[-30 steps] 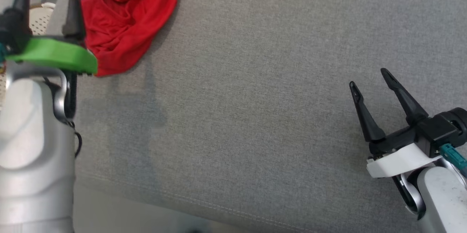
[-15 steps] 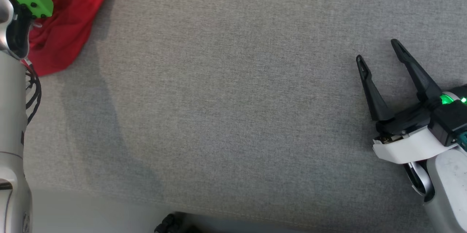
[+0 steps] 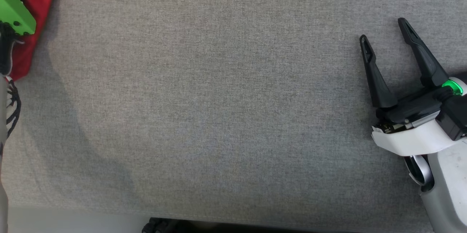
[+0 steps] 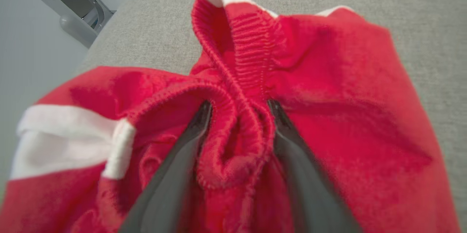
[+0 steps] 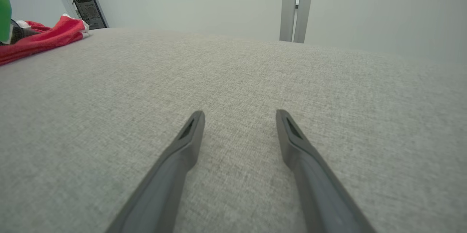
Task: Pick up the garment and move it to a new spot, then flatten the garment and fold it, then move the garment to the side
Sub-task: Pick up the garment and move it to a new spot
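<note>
— Grey woven cloth covers the table (image 3: 226, 101), with pale walls and a metal post (image 5: 293, 5) behind it. Where is the garment?

— The red garment (image 3: 40, 3) lies crumpled on the table at the upper left of the head view. It is partly behind the green mount (image 3: 14, 12) on the left arm. From the right wrist it shows as a low red heap (image 5: 43, 36) at the upper left, well apart from that arm.

— What does it look like close up?

— In the left wrist view, its ribbed elastic waistband (image 4: 251, 54) is bunched into an upright fold. A white band (image 4: 62, 142) crosses the cloth at the left, and the top edge has white trim.

— How does the left tool stand?

— The left tool (image 4: 239, 102) has one finger on each side of that fold, and the cloth touches both. I cannot tell whether it is pinching the fold firmly.

— And the right tool?

— The right tool (image 3: 383, 29) is spread wide over bare grey cloth at the right of the table.
</note>
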Motion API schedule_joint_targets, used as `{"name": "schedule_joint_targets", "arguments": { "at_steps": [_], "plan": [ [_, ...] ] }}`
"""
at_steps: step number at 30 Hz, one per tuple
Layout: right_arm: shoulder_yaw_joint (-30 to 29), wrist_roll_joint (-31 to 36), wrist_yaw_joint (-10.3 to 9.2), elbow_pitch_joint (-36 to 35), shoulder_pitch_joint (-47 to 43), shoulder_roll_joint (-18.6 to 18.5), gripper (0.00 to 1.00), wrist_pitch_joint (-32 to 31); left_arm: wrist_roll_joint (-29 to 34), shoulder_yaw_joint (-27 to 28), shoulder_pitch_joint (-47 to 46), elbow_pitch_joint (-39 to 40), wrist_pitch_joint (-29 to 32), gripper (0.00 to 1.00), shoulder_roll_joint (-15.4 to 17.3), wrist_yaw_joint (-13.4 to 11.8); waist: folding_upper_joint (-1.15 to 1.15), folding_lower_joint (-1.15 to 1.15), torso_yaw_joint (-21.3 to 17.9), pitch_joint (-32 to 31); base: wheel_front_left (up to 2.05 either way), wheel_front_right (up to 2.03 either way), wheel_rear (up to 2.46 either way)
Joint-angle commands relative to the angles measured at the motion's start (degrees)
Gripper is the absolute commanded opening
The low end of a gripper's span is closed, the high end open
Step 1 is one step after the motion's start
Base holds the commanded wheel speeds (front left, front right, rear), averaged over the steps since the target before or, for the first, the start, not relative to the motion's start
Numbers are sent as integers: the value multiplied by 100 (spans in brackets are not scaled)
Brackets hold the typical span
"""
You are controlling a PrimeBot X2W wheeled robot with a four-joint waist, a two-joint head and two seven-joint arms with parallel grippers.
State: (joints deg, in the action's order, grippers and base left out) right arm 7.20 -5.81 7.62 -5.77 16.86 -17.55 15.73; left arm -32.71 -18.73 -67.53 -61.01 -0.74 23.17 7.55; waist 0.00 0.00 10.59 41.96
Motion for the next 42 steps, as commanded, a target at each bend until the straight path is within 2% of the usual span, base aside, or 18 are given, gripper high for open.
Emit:
{"name": "schedule_joint_targets", "arguments": {
  "at_steps": [1,5,9,15,24,30,34,38,42],
  "plan": [
    [-55,78,-25,488,-185,-61,100,-106,16,-140,30,14,-193,0,36,-16,0,0,-5,-49,0,0,0],
    [42,43,-23,498,-114,53,100,-105,33,-466,-105,208,-954,0,237,-15,0,0,-21,-297,0,0,0],
    [169,-30,-17,509,-29,239,100,-83,-9,-856,-167,482,-1267,0,467,-15,0,0,-120,-675,0,0,0],
    [260,-125,-18,601,-6,594,100,-59,30,-1367,-175,1299,-1427,0,840,-15,0,0,-402,-1326,0,0,0],
    [290,-244,-18,695,-223,1108,100,-58,132,-1948,33,3088,-1353,0,1307,-14,0,0,-1171,-2137,0,0,0],
    [207,-288,-18,669,-320,1285,100,-58,253,-2277,75,4346,-922,0,1294,-38,0,0,-1714,-2323,0,0,0],
    [147,-320,-18,643,-320,1377,100,-58,214,-2539,272,4934,-600,0,1144,-62,0,0,-2049,-2323,0,0,0],
    [203,-366,-17,600,-270,1439,100,-59,347,-2918,568,5229,-355,0,1084,-65,0,0,-2346,-2197,0,0,0],
    [138,-381,-17,578,-293,1459,100,-58,511,-3400,1047,5127,-370,0,967,-55,0,0,-2479,-2010,0,0,0]
  ]
}}
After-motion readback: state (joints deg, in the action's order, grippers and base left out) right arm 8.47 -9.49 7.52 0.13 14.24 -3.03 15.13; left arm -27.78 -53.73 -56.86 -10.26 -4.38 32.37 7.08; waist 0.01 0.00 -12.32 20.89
